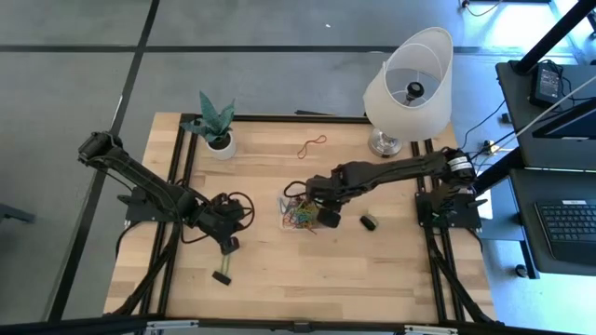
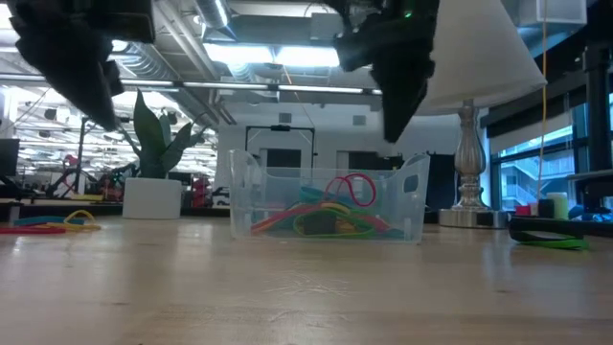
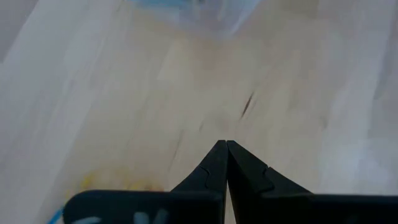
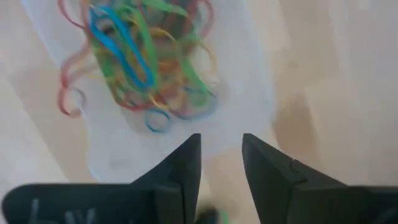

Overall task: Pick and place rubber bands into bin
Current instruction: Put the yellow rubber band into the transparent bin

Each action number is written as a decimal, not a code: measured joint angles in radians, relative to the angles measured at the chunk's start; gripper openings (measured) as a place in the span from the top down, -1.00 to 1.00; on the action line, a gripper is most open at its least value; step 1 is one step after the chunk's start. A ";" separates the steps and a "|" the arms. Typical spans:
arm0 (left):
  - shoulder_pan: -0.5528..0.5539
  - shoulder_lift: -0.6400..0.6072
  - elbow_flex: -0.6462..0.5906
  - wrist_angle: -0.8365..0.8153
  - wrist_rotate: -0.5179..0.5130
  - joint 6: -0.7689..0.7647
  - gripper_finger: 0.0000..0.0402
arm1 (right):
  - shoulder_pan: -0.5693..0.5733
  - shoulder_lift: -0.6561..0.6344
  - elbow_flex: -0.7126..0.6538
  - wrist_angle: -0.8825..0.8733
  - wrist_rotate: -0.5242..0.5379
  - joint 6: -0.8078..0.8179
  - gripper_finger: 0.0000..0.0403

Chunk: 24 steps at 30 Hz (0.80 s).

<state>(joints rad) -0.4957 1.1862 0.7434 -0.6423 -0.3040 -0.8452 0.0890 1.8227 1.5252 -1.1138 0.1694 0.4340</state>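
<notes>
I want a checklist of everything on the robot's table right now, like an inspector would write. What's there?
Surface: pale wooden table, black frame rails at the sides.
Job's things: clear bin near the middle, holding a tangle of rubber bands in red, green, blue and yellow. One red band lies loose by the far edge; a few more lie on the wood apart from the bin.
Clutter: potted plant, white lamp, small black object.
Grippers: right pincer open, just above the bin, empty. Left pincer shut, over bare wood, empty.
Cables: dark loops on the left arm; wires by the right arm's base.
Surroundings: desk with a keyboard; no people seen.
</notes>
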 joint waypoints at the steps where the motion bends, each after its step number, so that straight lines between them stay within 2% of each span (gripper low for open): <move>1: 0.000 0.000 0.006 -0.039 0.014 -0.019 0.98 | 0.005 -0.011 0.002 -0.022 0.016 0.000 0.40; 5: 0.001 0.000 0.037 -0.213 0.037 -0.119 0.98 | 0.037 -0.121 -0.049 0.004 0.060 0.003 0.46; 10: 0.045 -0.002 0.052 -0.328 0.087 -0.199 0.93 | 0.081 -0.340 -0.226 0.139 0.068 0.096 0.58; 17: 0.186 -0.002 0.017 -0.349 0.120 -0.276 0.61 | 0.158 -0.619 -0.534 0.264 0.067 0.368 0.70; 24: 0.303 -0.001 -0.032 -0.344 0.103 -0.413 0.34 | 0.258 -0.746 -0.768 0.406 0.066 0.565 0.78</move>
<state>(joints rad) -0.1927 1.1851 0.7114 -0.9860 -0.2006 -1.2582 0.3474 1.0772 0.7575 -0.7081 0.2352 0.9985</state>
